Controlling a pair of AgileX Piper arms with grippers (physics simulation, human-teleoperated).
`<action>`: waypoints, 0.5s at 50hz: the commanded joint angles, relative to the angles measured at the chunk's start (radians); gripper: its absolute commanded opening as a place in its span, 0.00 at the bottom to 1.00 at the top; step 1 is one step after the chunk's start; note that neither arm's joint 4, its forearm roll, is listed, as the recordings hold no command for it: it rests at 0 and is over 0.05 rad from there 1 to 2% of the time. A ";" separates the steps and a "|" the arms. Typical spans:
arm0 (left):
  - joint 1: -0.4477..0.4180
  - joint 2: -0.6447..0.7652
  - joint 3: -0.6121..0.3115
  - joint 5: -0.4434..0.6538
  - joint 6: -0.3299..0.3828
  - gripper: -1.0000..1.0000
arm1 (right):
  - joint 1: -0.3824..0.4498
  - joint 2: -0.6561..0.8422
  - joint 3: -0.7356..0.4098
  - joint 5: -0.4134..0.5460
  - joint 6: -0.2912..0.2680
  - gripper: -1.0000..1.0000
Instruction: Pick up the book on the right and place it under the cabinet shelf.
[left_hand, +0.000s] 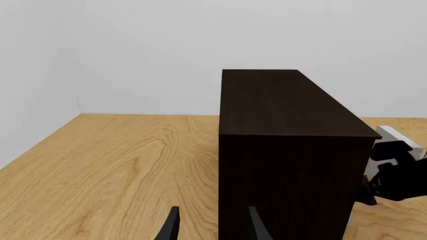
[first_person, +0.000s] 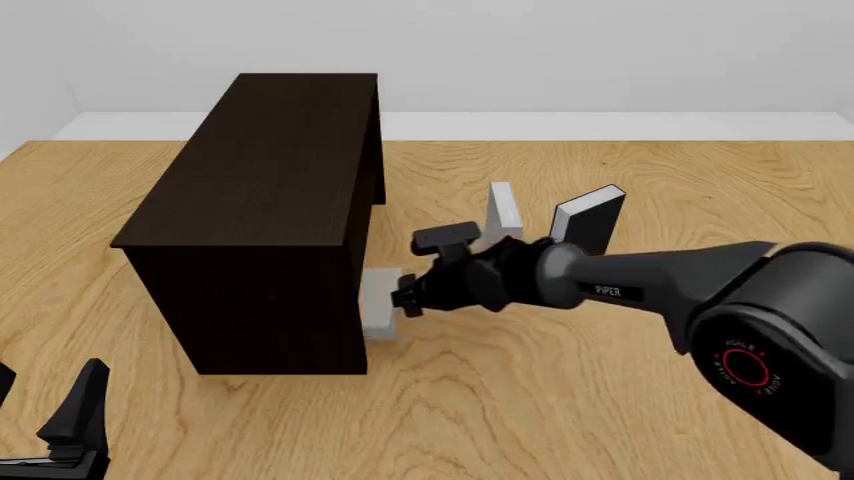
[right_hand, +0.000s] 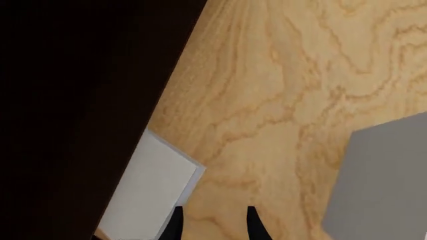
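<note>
Your right gripper (first_person: 404, 297), fingers narrowly parted and empty, sits just beside the book (first_person: 382, 312) lying half under the cabinet shelf (first_person: 267, 220); it looks stiff and light, so pinch its exposed edge.

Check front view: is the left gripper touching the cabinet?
No. The left gripper sits low at the near left table corner, with bare wood between it and the cabinet.

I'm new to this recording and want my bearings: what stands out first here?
The big dark-brown cabinet dominates the table's left half. The right gripper reaches to its right side, where a light-grey book lies partly under it. Behind the arm stand a grey book and a black-covered one.
</note>
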 joint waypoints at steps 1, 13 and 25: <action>-0.018 0.000 -0.002 0.006 -0.001 1.00 | 0.046 0.048 -0.049 -0.057 -0.014 1.00; -0.018 0.000 -0.001 0.005 -0.001 1.00 | 0.072 0.067 -0.083 -0.046 -0.012 1.00; -0.018 -0.001 0.000 0.004 -0.001 1.00 | 0.088 0.080 -0.101 -0.043 -0.013 1.00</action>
